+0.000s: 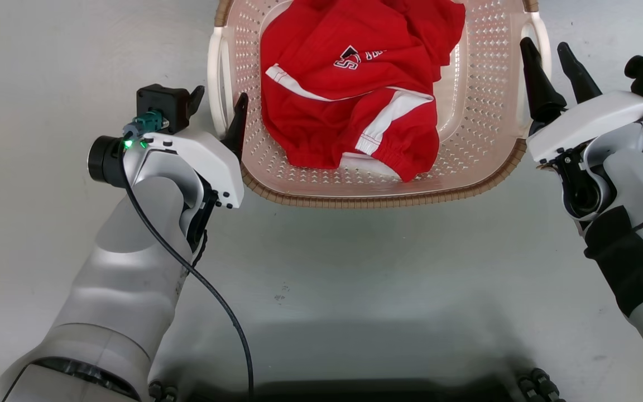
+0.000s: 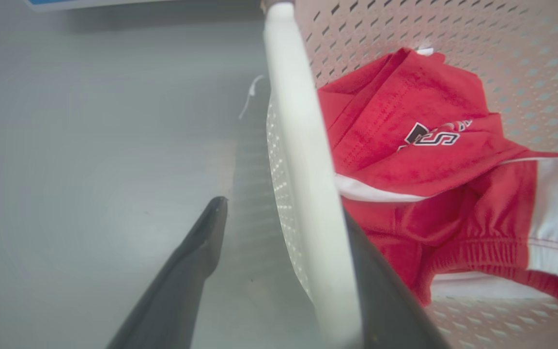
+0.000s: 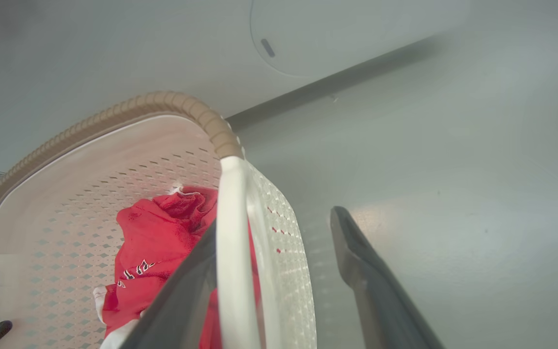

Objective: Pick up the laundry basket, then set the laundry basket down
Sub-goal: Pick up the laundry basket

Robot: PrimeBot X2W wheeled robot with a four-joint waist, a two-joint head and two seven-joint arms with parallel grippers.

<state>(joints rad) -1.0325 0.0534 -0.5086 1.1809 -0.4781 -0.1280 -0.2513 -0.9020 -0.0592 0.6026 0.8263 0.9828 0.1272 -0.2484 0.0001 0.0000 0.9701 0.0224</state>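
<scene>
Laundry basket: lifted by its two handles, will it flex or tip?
Probably light: thin perforated plastic laundry basket holding red clothes. Walls may flex a little, though the woven-look rim should stiffen it. Clothes sit roughly centred, so tipping looks unlikely if both white handles rise together.

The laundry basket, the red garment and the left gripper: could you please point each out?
laundry basket (image 1: 355, 202): head view, on its brown near rim.
red garment (image 1: 321, 123): head view, on the middle of the red cloth.
left gripper (image 1: 219, 96): head view, midway between its fingertips.
</scene>
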